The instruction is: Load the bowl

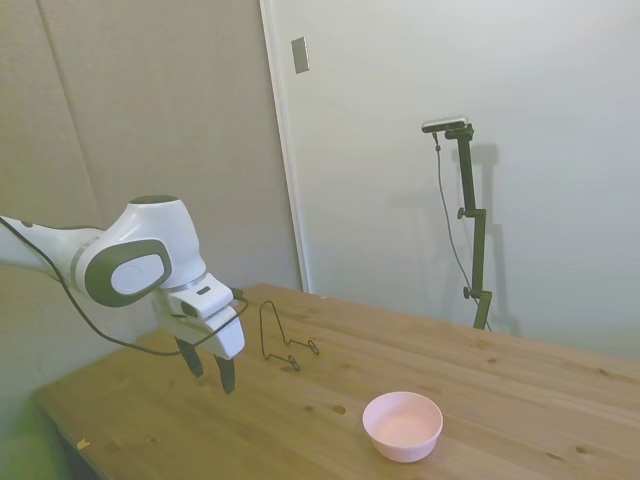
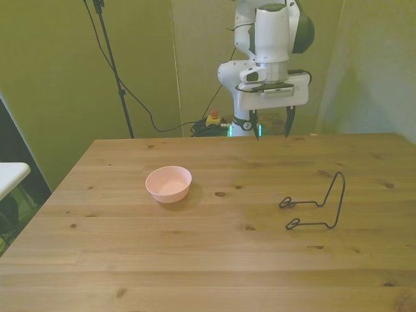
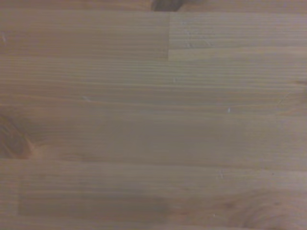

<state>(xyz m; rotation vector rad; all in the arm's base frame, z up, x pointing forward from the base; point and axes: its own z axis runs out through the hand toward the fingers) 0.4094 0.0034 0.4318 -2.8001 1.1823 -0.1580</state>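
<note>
A small pale pink bowl (image 1: 402, 425) (image 2: 169, 183) sits upright on the wooden table (image 2: 195, 260), and nothing shows inside it. My gripper (image 1: 210, 372) (image 2: 272, 124) hangs open above the table's far edge, pointing down, with nothing between its fingers. It is well away from the bowl, which lies toward the front view's left. A thin black wire rack (image 1: 284, 343) (image 2: 318, 207) stands on the table at the front view's right. The wrist view shows only bare wood (image 3: 153, 124).
Cables and a small device with a red button (image 2: 212, 119) lie on the floor behind the table. A white surface edge (image 2: 10, 175) shows at the front view's far left. A wall stands close behind the table in the side view.
</note>
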